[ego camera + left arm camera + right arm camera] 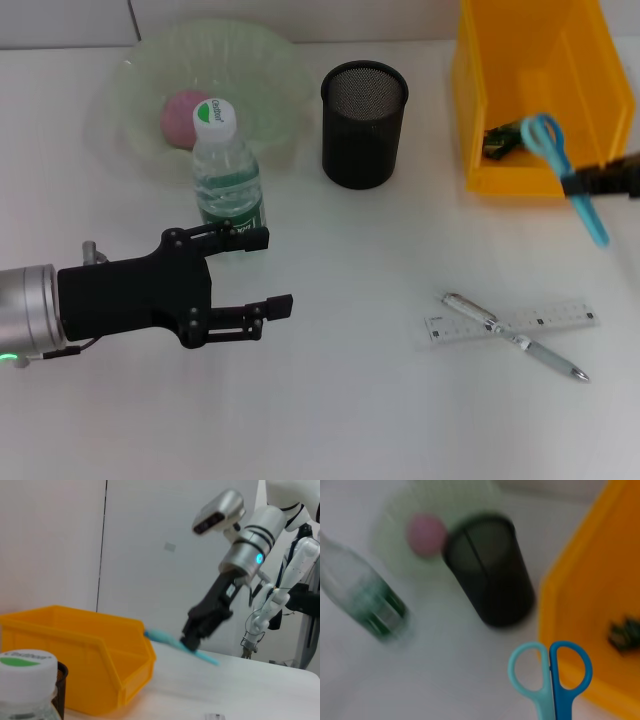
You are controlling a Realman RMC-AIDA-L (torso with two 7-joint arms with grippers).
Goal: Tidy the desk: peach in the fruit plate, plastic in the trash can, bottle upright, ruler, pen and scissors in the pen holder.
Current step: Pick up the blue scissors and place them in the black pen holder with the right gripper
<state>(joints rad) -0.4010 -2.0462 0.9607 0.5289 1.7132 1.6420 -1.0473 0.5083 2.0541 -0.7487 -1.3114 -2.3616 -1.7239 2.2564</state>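
Scissors (562,163) held aloft by the right pincer (578,186), above the tabletop (330,420) near its right edge.

The scissors are judged light, stiff and smooth, liable to pivot in a narrow grip; they are clamped near the pivot, blue handles toward the yellow bin (520,60), blades toward the near edge. A hold close to the pivot is judged suitable for lowering them blade-first into the pen holder (364,125), which stands at the far edge, centre. The right arm is extended in from the right edge, its pincer closed on the scissors. The left pincer (270,270) is held low near the left edge, jaws spread wide and empty, just beside the upright bottle (227,170). Ruler (545,318) and pen (515,338) lie crossed toward the near right corner.
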